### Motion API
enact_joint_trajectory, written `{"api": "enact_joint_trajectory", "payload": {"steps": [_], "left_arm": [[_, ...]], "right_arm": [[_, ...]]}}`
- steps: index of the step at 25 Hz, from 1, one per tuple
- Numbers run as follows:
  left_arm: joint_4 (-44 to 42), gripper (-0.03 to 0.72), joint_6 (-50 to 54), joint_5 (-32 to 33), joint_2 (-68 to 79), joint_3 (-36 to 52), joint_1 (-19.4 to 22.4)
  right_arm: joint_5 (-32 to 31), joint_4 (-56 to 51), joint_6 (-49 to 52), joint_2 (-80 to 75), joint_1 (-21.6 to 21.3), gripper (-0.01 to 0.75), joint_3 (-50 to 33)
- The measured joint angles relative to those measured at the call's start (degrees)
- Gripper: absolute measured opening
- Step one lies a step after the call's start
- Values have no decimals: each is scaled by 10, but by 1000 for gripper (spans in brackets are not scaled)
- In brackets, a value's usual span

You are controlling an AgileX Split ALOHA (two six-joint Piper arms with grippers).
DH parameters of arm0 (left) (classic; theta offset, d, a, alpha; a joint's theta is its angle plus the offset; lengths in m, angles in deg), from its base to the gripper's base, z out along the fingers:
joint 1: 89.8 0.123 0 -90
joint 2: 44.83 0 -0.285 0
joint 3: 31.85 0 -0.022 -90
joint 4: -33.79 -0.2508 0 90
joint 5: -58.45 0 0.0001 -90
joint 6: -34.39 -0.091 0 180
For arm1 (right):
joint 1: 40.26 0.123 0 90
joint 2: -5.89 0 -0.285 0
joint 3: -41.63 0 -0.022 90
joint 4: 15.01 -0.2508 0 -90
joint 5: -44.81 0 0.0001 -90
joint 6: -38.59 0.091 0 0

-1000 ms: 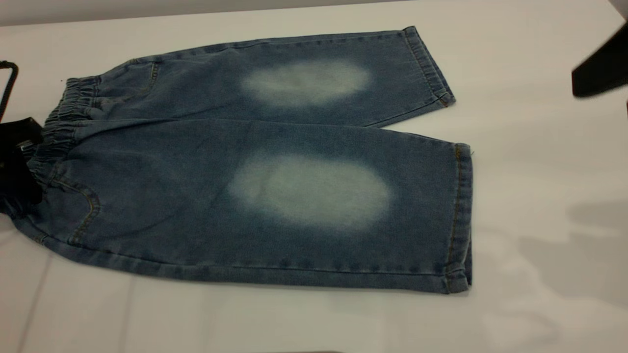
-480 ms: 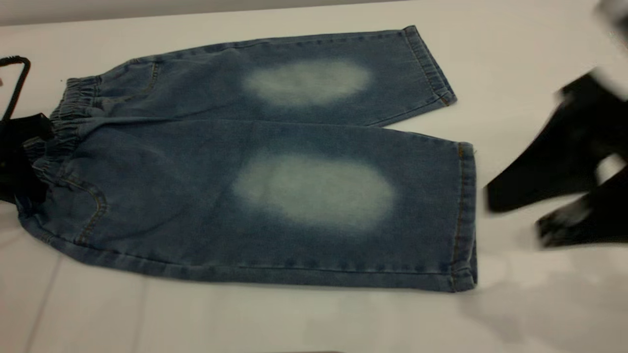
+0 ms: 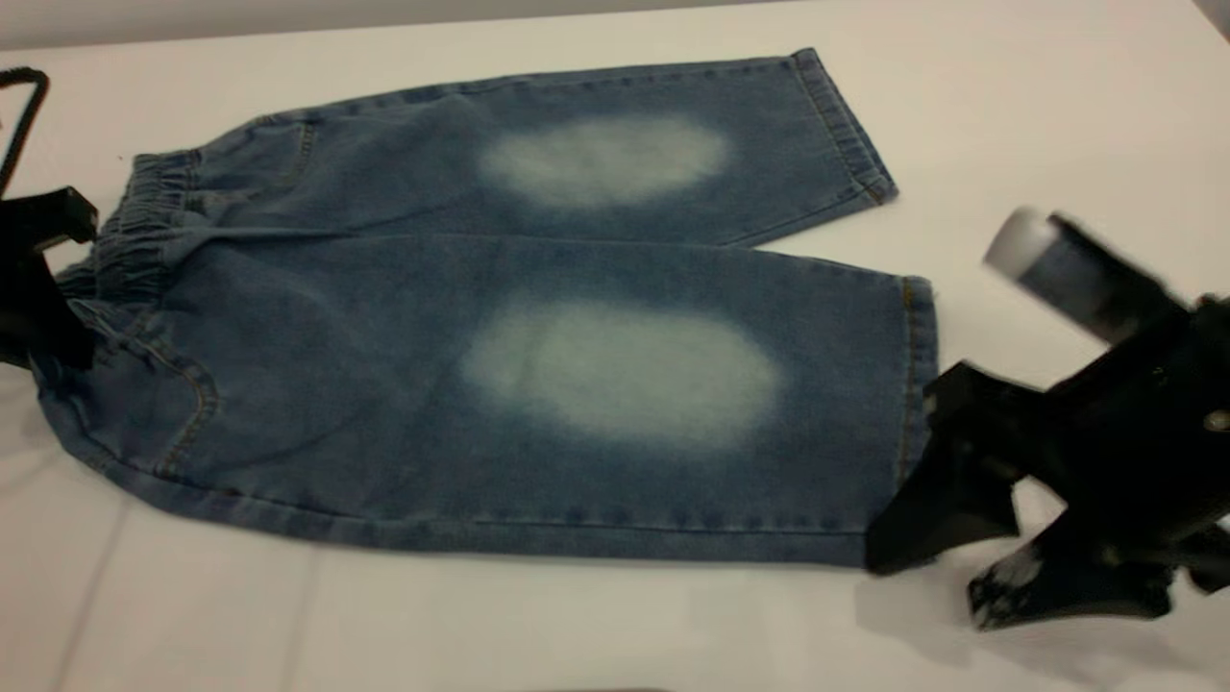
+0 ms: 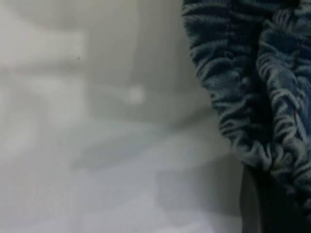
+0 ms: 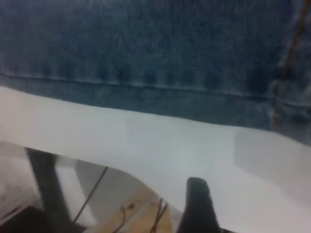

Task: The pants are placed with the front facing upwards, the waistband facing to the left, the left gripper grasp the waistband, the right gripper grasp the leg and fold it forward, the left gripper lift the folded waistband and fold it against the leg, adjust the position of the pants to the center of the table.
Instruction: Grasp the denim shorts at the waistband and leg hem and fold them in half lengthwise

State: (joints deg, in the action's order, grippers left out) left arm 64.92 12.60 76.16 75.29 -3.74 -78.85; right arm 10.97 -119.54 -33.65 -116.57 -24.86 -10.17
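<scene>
Denim pants [image 3: 500, 317] lie flat on the white table [image 3: 1057, 106], front up, both faded ovals showing. Nearest, at about 4 o'clock of the near leg, the right gripper [image 3: 947, 567] stands with jaws parted astride the hem corner, holding nothing yet, apparently placed to pinch that leg for the forward fold. At 9 o'clock the left gripper [image 3: 43, 288] sits against the ruffled waistband [image 3: 130, 240]; the wrist view shows gathered elastic [image 4: 252, 97] bunched at a dark finger, so a grip seems likely, though whether it has closed cannot be told. Long axis runs 9 to 3 o'clock, with the waistband at 9 and the hems at 3.
</scene>
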Motion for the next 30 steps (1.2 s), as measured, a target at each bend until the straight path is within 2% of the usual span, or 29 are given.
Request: {"api": "enact_joint_trajectory", "payload": {"steps": [4,8,14,20,25,30], "left_arm": [[13,61,-9,1,0,0,0],[16,61,-11,3,0,0,0],[16,61,-13,5,0,0,-1],[16,61,-12,6,0,0,-1],[17,61,-12,6,0,0,-1],[17,61,-12,6,0,0,-1]], "right_arm": [[-45,0,-6,-54,1,440,38],[-63,0,-14,-81,1,436,80],[-50,0,-19,-86,1,428,114],[-28,-1,-19,-86,1,381,122],[-25,-1,-19,-86,-1,373,125],[-26,39,-9,-80,-16,372,126]]}}
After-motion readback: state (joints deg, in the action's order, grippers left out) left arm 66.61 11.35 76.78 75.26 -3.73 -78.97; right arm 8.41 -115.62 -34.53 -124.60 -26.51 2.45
